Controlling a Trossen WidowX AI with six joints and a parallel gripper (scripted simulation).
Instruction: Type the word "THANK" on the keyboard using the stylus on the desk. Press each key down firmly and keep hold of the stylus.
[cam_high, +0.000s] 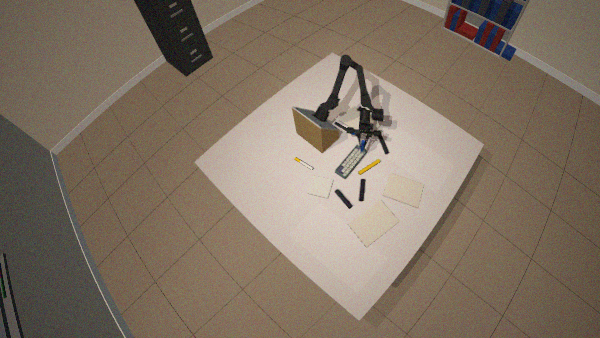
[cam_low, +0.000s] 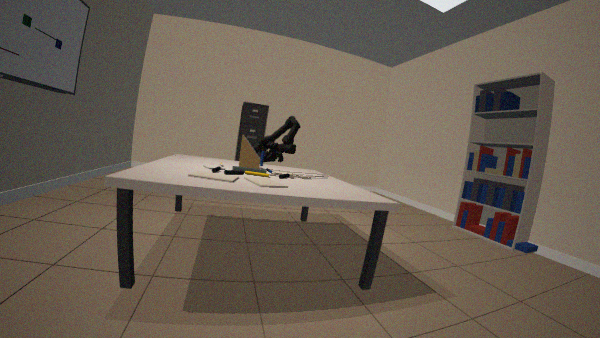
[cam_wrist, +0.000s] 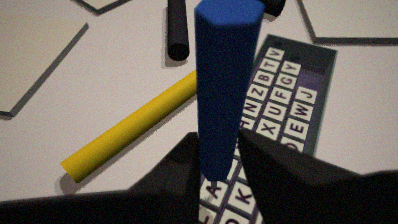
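The blue, faceted, rod-shaped stylus (cam_high: 363, 145) (cam_low: 262, 158) (cam_wrist: 220, 90) is grasped between the dark fingers of the black gripper (cam_high: 366, 134) (cam_wrist: 217, 139) and is held above the dark-framed keyboard with pale lettered keys (cam_high: 352, 161) (cam_low: 249, 169) (cam_wrist: 296, 80). In the wrist view, its lower end is seen over the keys near "A"; whether a key is touched cannot be told. Beside the keyboard, a yellow cylindrical rod (cam_high: 369, 167) (cam_low: 257, 174) (cam_wrist: 130, 126) is laid on the white tabletop (cam_high: 280, 200) (cam_low: 320, 192) (cam_wrist: 125, 175). Farther out, two black cylindrical rods, (cam_high: 343, 198) and (cam_high: 362, 190), are seen near flat cream sheets (cam_high: 374, 223) (cam_high: 403, 190). A brown, wedge-shaped block with a grey sloping top (cam_high: 311, 134) (cam_low: 249, 156) is placed near the keyboard's other side.
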